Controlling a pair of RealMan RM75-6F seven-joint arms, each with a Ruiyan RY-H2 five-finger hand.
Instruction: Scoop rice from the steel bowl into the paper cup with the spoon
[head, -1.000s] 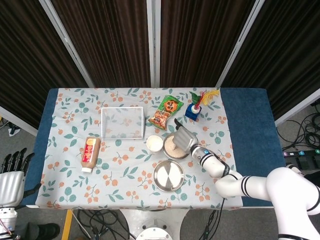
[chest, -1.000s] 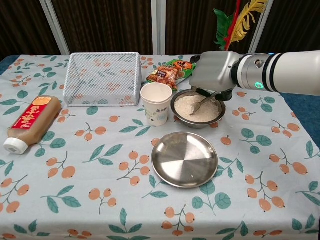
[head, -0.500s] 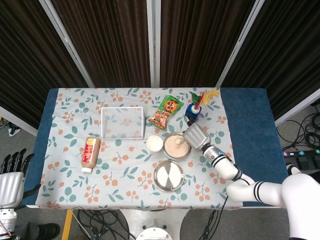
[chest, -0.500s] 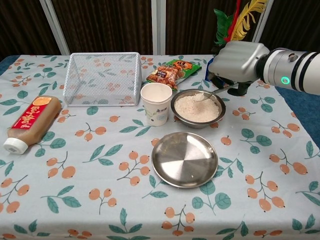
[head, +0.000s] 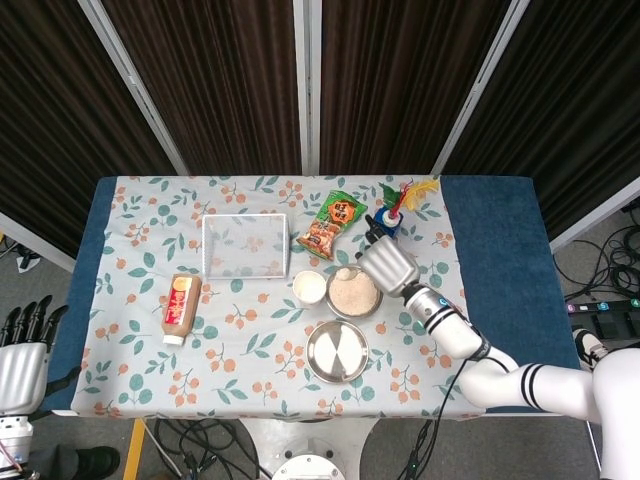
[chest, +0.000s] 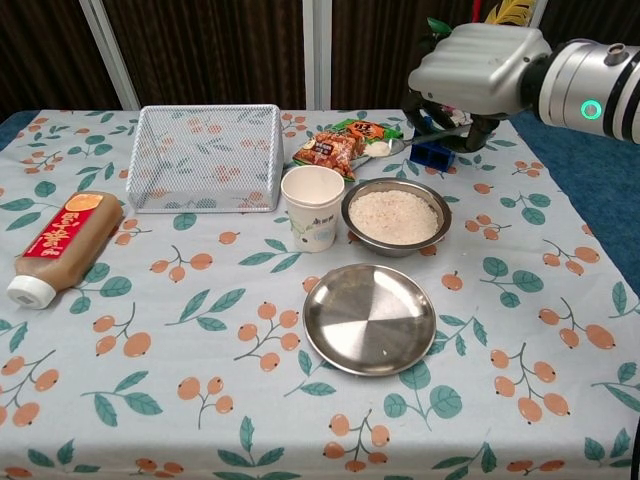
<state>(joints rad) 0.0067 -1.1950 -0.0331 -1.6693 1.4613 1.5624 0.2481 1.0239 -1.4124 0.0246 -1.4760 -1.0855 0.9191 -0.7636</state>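
The steel bowl (chest: 346, 214) of white rice stands mid-table, with the white paper cup (chest: 313, 207) just left of it. My right hand (chest: 478, 70) hovers above and behind the bowl and grips the spoon (chest: 386, 148) by its handle. The spoon's bowl carries a heap of rice and points left, toward the cup. In the head view the right hand (head: 385, 262) is at the steel bowl's (head: 355, 317) far right rim, and the spoon (head: 345, 272) is over its far left rim, near the paper cup (head: 309, 287). My left hand (head: 25, 350) hangs off the table's left edge, holding nothing, fingers apart.
A steel plate (chest: 370, 318) lies in front of the bowl. A wire basket (chest: 204, 155) stands at the back left, and a sauce bottle (chest: 55, 243) lies at the left. A snack bag (chest: 335, 145) and a blue feather toy (chest: 432, 152) sit behind the bowl.
My right hand has lifted the spoon out of the rice, up and back, and it now carries a scoop of rice above the bowl's far rim. The left hand has not moved.
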